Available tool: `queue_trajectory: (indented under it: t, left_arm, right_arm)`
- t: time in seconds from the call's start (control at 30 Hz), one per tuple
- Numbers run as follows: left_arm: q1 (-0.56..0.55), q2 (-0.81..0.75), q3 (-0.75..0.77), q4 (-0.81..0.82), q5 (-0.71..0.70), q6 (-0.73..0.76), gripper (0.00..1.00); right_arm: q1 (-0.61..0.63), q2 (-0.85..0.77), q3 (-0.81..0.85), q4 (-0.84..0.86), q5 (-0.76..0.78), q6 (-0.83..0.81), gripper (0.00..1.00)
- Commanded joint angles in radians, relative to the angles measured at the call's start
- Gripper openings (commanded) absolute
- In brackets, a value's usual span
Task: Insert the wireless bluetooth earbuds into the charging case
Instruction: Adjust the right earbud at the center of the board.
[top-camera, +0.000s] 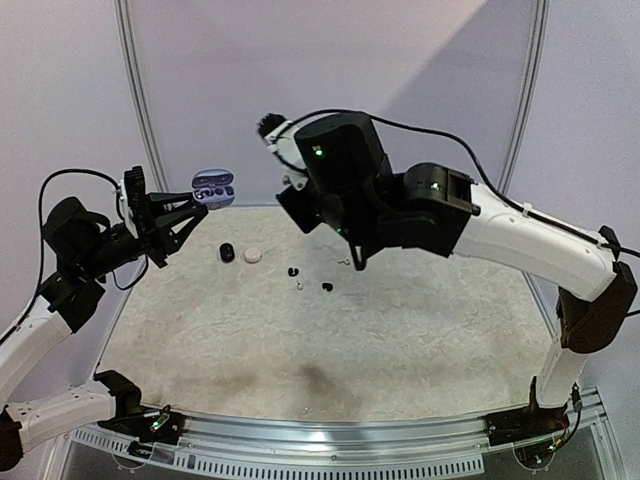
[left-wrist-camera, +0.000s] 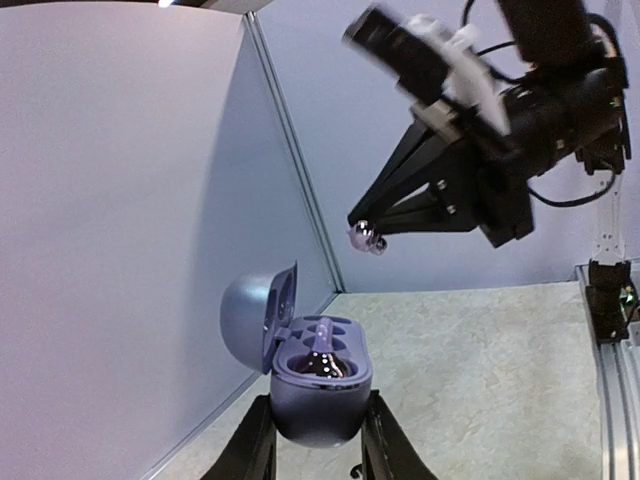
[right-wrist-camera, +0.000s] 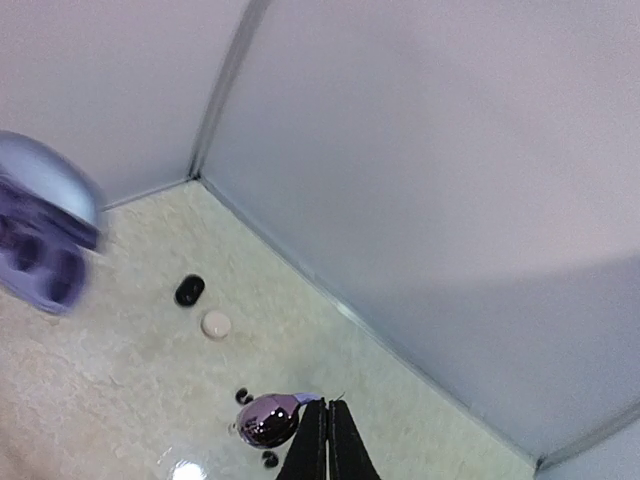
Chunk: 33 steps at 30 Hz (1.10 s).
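The charging case (top-camera: 213, 187) is sitting lid-open in the left claw (top-camera: 190, 210), raised above the tabletop (top-camera: 330, 350) at about ten o'clock. One earbud (left-wrist-camera: 323, 357) is lying in it. The right claw (left-wrist-camera: 372, 232), at twelve o'clock, is pinching another earbud (right-wrist-camera: 266, 420). Below, small pieces are lying scattered: two (top-camera: 227, 252) (top-camera: 253, 255) side by side, more (top-camera: 325, 287) toward three o'clock.

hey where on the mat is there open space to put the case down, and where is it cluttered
Free: the broad near stretch of the mat, between the arm bases and the small items. Crowded: the far middle, where a black piece, white piece and loose black earbuds lie under the right gripper.
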Motion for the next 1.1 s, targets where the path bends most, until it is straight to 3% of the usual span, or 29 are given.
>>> queue_trajectory:
  t: [0.0, 0.13, 0.2, 0.5, 0.7, 0.93, 1.07]
  left_arm:
    - [-0.012, -0.016, -0.024, -0.069, -0.065, 0.111, 0.0]
    - [-0.012, -0.021, -0.043, -0.072, -0.066, 0.111, 0.0]
    - [-0.012, -0.023, -0.047, -0.076, -0.069, 0.112, 0.0]
    - [-0.012, -0.025, -0.054, -0.081, -0.066, 0.117, 0.0]
    - [-0.014, -0.03, -0.058, -0.083, -0.069, 0.125, 0.0]
    - [-0.017, -0.039, -0.055, -0.101, -0.071, 0.146, 0.0]
    - [-0.017, -0.033, -0.055, -0.101, -0.069, 0.151, 0.0]
  right_arm:
    - [-0.185, -0.046, -0.07, -0.581, -0.085, 0.699, 0.0]
    - [-0.285, -0.031, -0.256, -0.778, -0.162, 1.037, 0.0]
    - [-0.309, -0.022, -0.36, -0.791, -0.184, 1.145, 0.0]
    - [-0.394, -0.047, -0.756, -0.509, -0.395, 1.536, 0.0]
    - [-0.414, 0.084, -0.703, -0.553, -0.481, 1.606, 0.0]
    - [-0.423, 0.135, -0.729, -0.48, -0.564, 1.633, 0.05]
    - [-0.422, 0.14, -0.721, -0.484, -0.574, 1.61, 0.22]
